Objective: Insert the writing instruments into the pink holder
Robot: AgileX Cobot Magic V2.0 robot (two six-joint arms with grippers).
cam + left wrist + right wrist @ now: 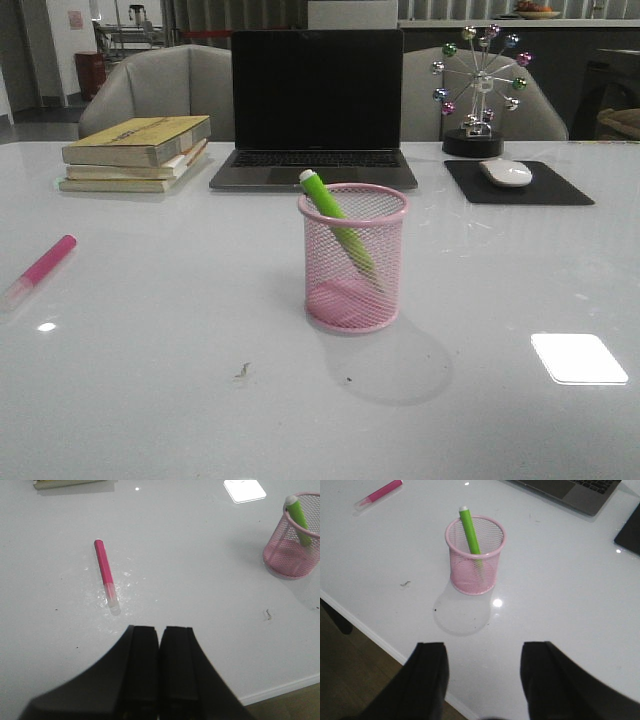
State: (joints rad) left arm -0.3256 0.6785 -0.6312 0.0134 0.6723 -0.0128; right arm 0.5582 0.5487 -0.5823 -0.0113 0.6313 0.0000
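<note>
We see the pink holder [353, 258] upright mid-surface, near of the laptop [315, 108]: cylindrical wire mesh, rolled rim, solid pink base. The lime green marker [339, 227] sits inside it, tilted, whitish cap poking above the rim on the left, lower end resting at the base toward the right. The magenta pink marker [40, 270] lies flat on the white surface [160, 400] far left, well apart from the holder, its clear whitish cap toward the near-left edge. We can't read any label or print on either marker or on the holder. Left gripper [159, 670]: clenched, fingers pressed together, nothing between them, hovering near the pink marker's capped end. Right gripper [484, 680]: released, fingers wide apart, nothing held, holder just beyond them. Far side: stacked books [135, 152], cover text too blurred to read, mouse [506, 172] on a dark mouse pad [520, 185], and a ferris-wheel ornament [480, 85].
</note>
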